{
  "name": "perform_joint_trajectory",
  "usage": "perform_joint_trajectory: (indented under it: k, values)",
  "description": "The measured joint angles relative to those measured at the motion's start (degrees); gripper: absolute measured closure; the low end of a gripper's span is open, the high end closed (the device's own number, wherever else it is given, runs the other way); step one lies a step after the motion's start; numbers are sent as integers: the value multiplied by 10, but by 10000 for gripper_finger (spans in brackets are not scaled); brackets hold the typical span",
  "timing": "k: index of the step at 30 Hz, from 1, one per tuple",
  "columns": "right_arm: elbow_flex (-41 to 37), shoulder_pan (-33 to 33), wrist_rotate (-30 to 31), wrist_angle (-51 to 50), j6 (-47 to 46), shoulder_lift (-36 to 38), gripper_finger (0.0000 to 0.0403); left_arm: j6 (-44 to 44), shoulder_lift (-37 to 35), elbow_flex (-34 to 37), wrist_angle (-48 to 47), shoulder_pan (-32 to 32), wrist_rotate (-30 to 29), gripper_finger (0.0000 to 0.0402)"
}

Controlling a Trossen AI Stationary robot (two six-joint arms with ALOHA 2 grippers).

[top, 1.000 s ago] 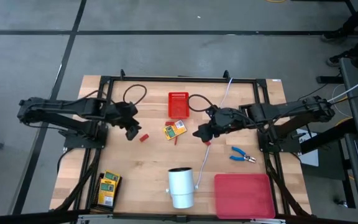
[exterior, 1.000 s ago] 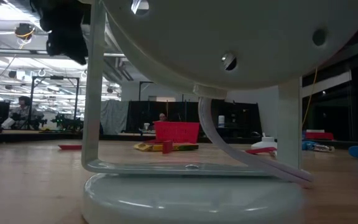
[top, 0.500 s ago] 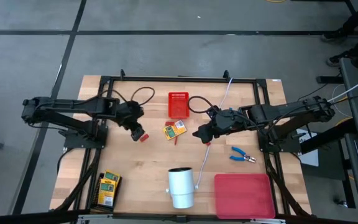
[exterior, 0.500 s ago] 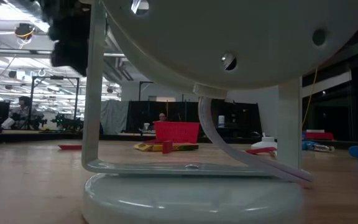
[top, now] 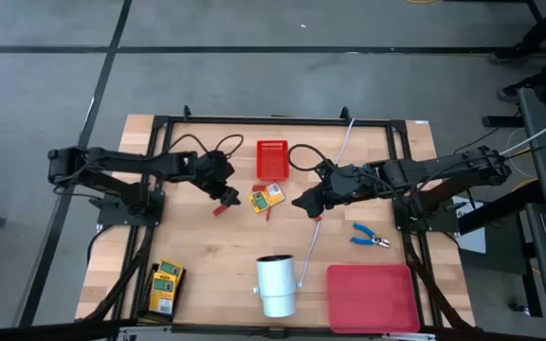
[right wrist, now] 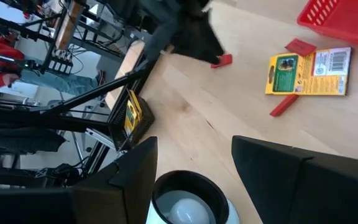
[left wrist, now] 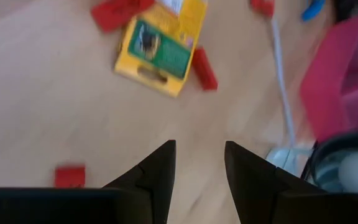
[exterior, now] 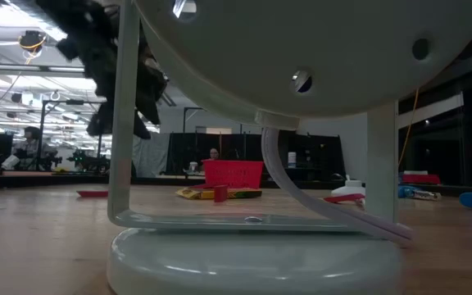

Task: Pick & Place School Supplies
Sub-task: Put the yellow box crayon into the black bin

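Just beside the yellow-and-green box [top: 266,197], on the side away from the white cylinder's cord, the left gripper [top: 227,196] is hanging over the tabletop [top: 226,251] with a small red block [top: 219,210] lying close under it. In the left wrist view that block [left wrist: 69,175] is sitting a little to one side of the line between the fingers [left wrist: 158,171], not between them, so I judge the coming move goes on past it to the yellow-and-green box. The block's long axis is lying roughly in line with the fingers. The fingers are standing apart and holding nothing. The left arm is clearly the nearer one. On the box's opposite side, the right gripper [top: 303,202] is waiting, its fingers [right wrist: 135,168] part open and empty. The blue-handled tool [top: 369,238] is lying well apart, beyond the right gripper.
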State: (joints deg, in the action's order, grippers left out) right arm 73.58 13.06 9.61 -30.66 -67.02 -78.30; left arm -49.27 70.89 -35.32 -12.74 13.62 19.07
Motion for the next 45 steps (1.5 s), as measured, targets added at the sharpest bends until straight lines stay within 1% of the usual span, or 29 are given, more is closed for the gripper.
perform_joint_trajectory:
  k: [2, 5, 8, 13, 17, 21, 24, 31, 34, 37, 45]
  values:
    - [0, 3, 3, -1, 0, 0, 191, -18, 0, 32, 60, 13, 4, 267]
    - [0, 8, 4, 1, 0, 0, 191, -38, 1, 77, 106, 34, 10, 267]
    - [0, 10, 5, 5, 0, 0, 191, -56, 5, 107, 155, 47, 13, 267]
    - [0, 10, 5, 18, 2, 0, 191, -42, 28, 112, 182, 61, 0, 267]
    - [0, 10, 5, 19, 7, 0, 191, -20, 78, 112, 208, 65, -2, 267]
    - [0, 10, 5, 19, 8, 0, 191, -10, 130, 112, 272, 62, 1, 267]
    - [0, 10, 5, 19, 4, 0, 191, -13, 155, 108, 311, 60, 1, 267]
    - [0, 10, 4, 19, 2, 1, 191, 23, 213, 63, 300, 58, 5, 267]
    - [0, 11, 4, 19, 0, 4, 191, 41, 230, 42, 281, 58, 9, 267]
    - [0, 13, 5, 21, -1, 6, 191, 64, 237, 30, 263, 56, 11, 267]
    - [0, 15, 15, 19, -2, 11, 191, 75, 237, 29, 244, 54, 24, 267]
